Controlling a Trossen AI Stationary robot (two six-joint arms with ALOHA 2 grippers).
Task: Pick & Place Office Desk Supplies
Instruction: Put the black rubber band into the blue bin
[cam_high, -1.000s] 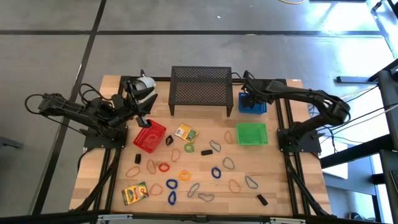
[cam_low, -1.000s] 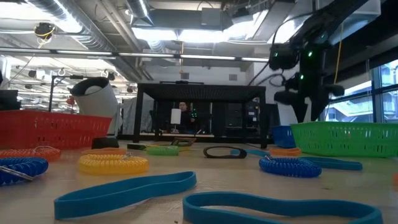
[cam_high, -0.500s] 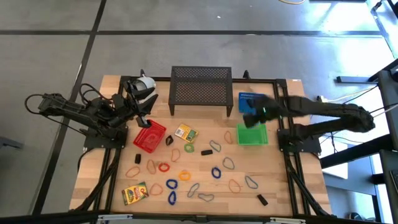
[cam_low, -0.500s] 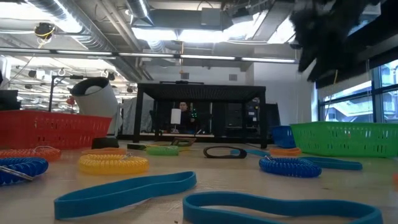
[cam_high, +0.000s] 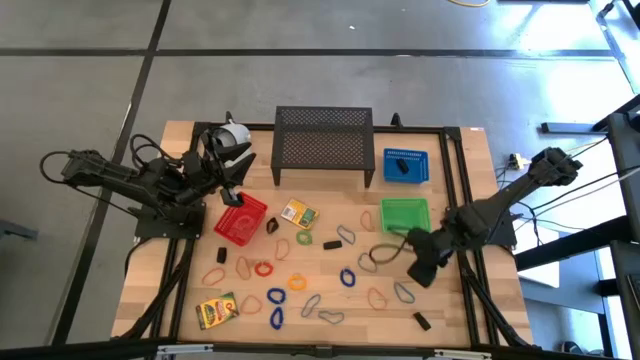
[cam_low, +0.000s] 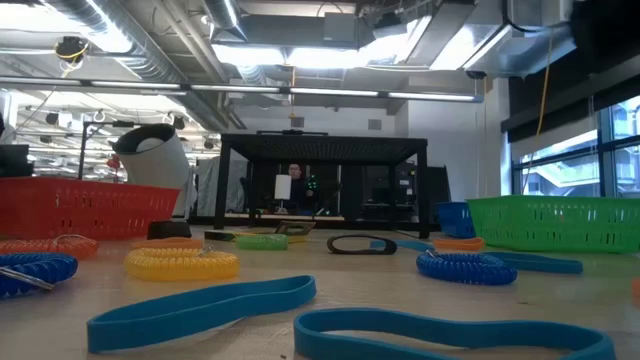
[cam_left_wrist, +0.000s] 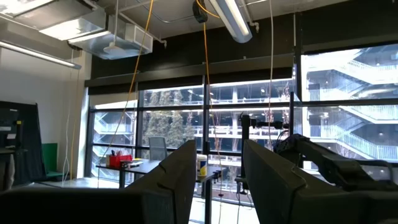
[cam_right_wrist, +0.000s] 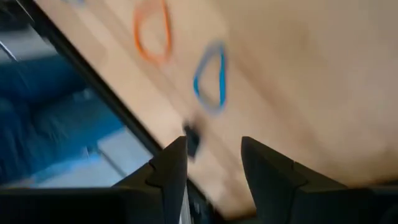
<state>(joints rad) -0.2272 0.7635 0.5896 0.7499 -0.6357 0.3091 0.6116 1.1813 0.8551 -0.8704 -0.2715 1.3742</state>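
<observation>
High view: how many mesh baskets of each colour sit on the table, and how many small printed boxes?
Red mesh basket: 1
Green mesh basket: 1
Blue mesh basket: 1
Printed boxes: 2
Total: 5

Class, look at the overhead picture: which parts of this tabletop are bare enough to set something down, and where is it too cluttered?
Bare wood lies just in front of the black shelf, and on the right strip beside the blue basket and green basket. It is crowded in the middle and front, where the coloured loops lie close together; the right gripper hangs there.
</observation>
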